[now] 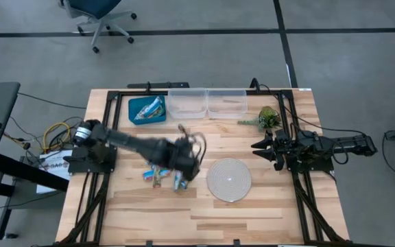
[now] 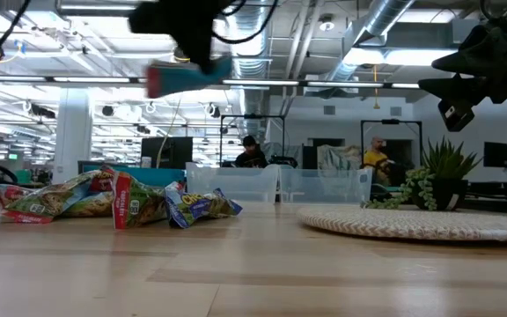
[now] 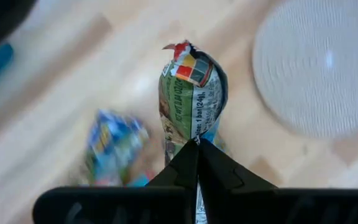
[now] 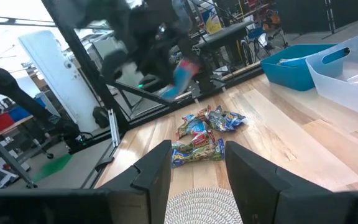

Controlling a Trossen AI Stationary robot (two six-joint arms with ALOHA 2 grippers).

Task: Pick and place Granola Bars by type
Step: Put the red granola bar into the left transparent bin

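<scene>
The left gripper (image 3: 197,144) pinches one granola bar (image 3: 192,93) above the table (image 1: 266,206), motion-blurred, its middle hidden between the fingers. The other bars (image 4: 204,134) lie heaped below. The right gripper (image 4: 197,163) waits spread, probably empty.

bars (image 1: 158,174) left of mat (image 1: 228,179)

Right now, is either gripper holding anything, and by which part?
The left gripper is shut on a multicoloured granola bar, pinching it around the middle and holding it above the table. The right gripper is open and empty.
</scene>
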